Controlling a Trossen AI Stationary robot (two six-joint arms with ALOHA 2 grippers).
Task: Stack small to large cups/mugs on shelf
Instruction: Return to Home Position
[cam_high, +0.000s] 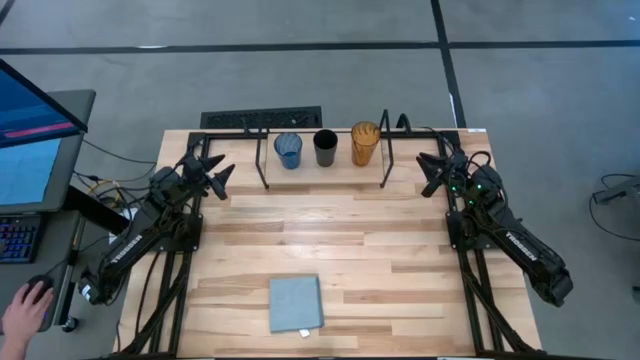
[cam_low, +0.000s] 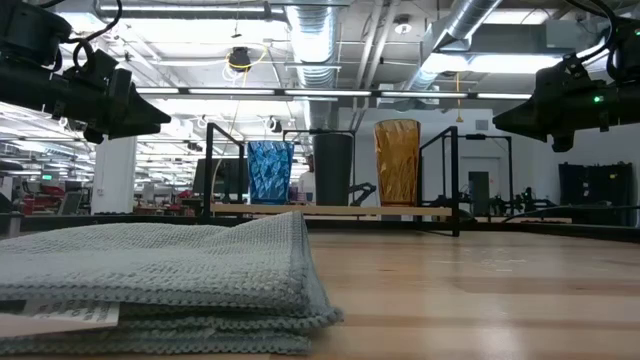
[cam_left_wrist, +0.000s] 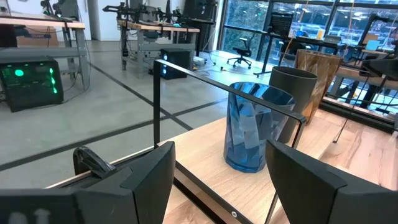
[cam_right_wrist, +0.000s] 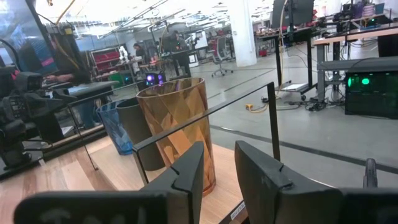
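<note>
Three tumblers stand upright in a row on the narrow wooden shelf (cam_high: 325, 166) at the table's far edge: a translucent blue one (cam_high: 289, 150) on the left, a black one (cam_high: 325, 147) in the middle, an amber one (cam_high: 365, 143) on the right. My left gripper (cam_high: 217, 170) hovers open left of the shelf, facing the blue tumbler (cam_left_wrist: 256, 126). My right gripper (cam_high: 432, 170) hovers open right of the shelf, facing the amber tumbler (cam_right_wrist: 177, 130). Neither touches anything.
A folded grey-blue cloth (cam_high: 296, 303) lies near the table's front edge. The shelf's thin black metal frames (cam_high: 386, 150) rise at both of its ends. A person's hand (cam_high: 25, 305) rests on a mouse beside a monitor, off the table's left.
</note>
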